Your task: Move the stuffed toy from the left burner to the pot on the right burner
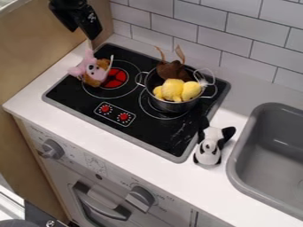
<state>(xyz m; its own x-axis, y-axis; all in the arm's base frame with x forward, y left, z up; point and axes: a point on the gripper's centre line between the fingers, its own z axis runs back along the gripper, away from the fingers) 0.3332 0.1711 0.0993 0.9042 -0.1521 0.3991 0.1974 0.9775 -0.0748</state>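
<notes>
One pink-and-brown stuffed toy, the item to be moved, sits at the left side of the left burner, partly over its ring. The claw is above and behind it, at the upper left, apart from it; it grips nothing, but how far it is open cannot be told.

One metal pot stands on the right burner. It contains two stuffed toys: one yellow at the front, one brown behind, rising above the rim. The black cooktop bears two red dials.

One black-and-white stuffed dog, the fourth toy counted, is upright at the cooktop's front right corner, near the one grey sink. Two grey knobs are on the oven front, below the white surface.
</notes>
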